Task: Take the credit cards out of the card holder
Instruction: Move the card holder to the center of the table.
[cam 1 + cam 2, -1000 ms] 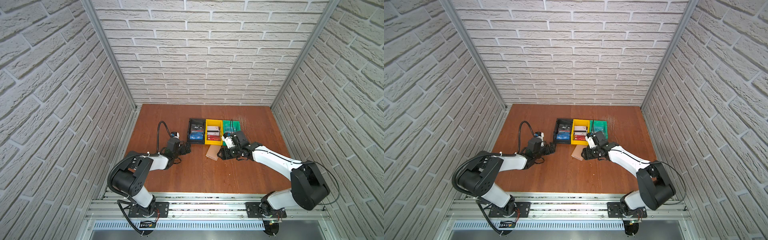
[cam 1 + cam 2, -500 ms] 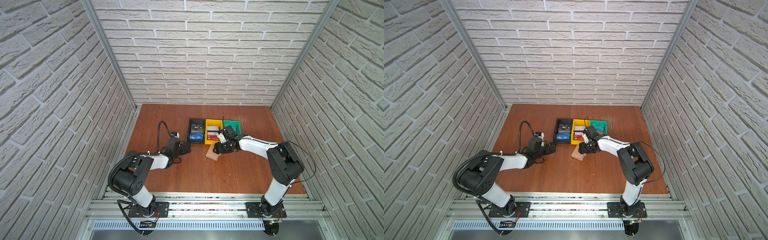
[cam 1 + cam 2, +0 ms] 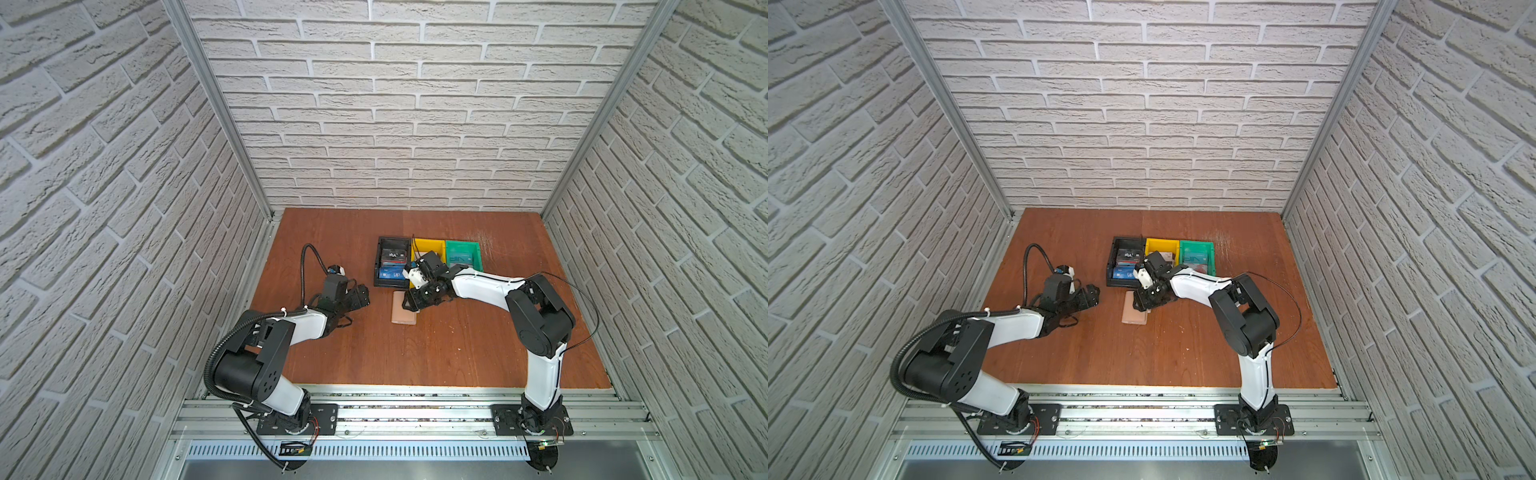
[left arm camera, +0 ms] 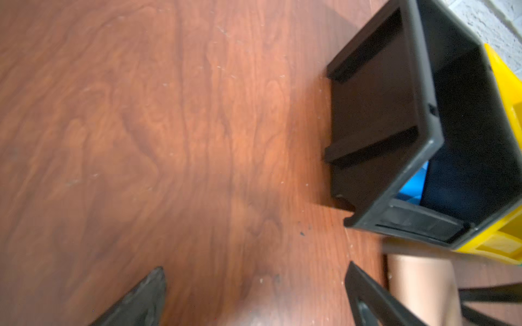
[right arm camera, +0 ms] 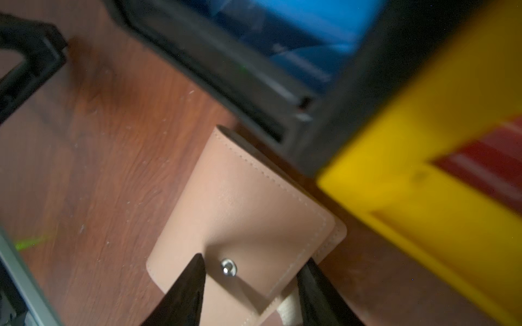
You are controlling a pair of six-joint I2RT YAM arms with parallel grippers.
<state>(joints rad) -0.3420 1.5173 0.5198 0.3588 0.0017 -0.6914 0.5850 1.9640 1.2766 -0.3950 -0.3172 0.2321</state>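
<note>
The right gripper [image 5: 254, 258] straddles the snap flap [image 5: 243, 220] of the tan leather card holder [image 3: 401, 313] (likely to unfasten it), jaws parted, moving the holder along. The left gripper [image 4: 255, 265] hovers nearby, spread wide

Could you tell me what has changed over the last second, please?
The right gripper swung from near the green bin to the card holder, jaws now straddling its snap; the holder seems nudged towards the left arm. Left gripper, open, edged left; the bins stayed put.
</note>
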